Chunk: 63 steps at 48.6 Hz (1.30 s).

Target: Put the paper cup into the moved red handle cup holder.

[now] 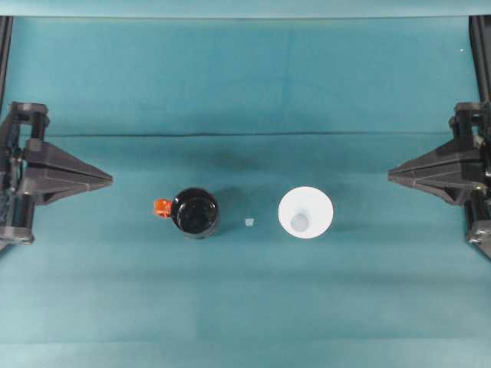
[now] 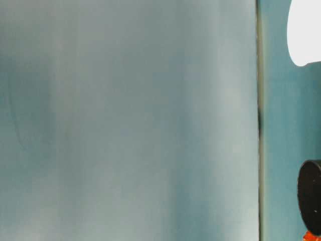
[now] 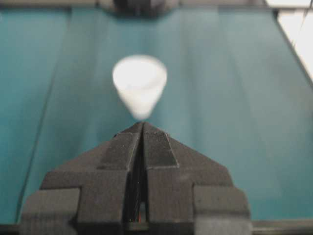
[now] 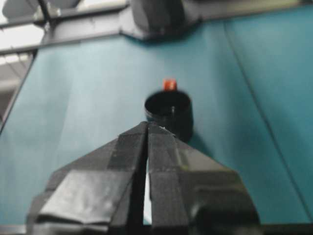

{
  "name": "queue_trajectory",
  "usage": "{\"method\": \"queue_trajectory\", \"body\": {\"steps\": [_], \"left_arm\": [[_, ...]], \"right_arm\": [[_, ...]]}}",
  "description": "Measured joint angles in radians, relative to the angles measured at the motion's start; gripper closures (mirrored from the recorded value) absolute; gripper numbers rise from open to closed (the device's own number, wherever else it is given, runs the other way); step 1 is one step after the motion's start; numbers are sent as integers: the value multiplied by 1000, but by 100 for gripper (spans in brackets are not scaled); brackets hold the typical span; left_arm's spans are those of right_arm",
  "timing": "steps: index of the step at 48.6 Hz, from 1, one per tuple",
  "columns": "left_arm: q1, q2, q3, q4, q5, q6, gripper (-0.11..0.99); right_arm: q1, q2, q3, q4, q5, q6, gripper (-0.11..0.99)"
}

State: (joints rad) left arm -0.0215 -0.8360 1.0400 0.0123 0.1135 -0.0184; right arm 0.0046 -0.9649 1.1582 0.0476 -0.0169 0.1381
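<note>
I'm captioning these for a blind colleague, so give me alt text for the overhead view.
A white paper cup stands upright, mouth open, right of a black red handle cup holder on a teal table, apart from it. The left gripper and right gripper sit shut at opposite edges, tips pointing inward.

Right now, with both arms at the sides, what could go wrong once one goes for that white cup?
The paper cup stands on its small base, so a nudge from the right gripper might tip it. It also looks light enough to crush under a firm squeeze. The red handle cup holder has a narrower mouth than the cup's rim, so a slightly off-centre drop could catch the edge. The left gripper is shut and moving.
</note>
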Motion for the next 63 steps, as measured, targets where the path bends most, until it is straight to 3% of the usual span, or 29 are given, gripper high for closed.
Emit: {"method": "queue_trajectory", "body": {"steps": [10, 22, 32, 46, 52, 63], "left_arm": [[0, 127, -77, 2, 218, 0, 85], [0, 281, -143, 2, 368, 3, 85], [2, 350, -195, 6, 402, 18, 85], [23, 383, -210, 6, 449, 26, 84], [32, 390, -210, 6, 471, 26, 62], [34, 403, -213, 6, 495, 26, -2]], "right_arm": [[0, 0, -2, 0, 67, 20, 97], [0, 0, -3, 3, 94, 21, 97], [-9, 0, -3, 3, 110, 21, 97], [-12, 0, -3, 0, 115, 21, 97], [-17, 0, -5, 3, 117, 21, 97], [-18, 0, -5, 3, 117, 21, 97]]}}
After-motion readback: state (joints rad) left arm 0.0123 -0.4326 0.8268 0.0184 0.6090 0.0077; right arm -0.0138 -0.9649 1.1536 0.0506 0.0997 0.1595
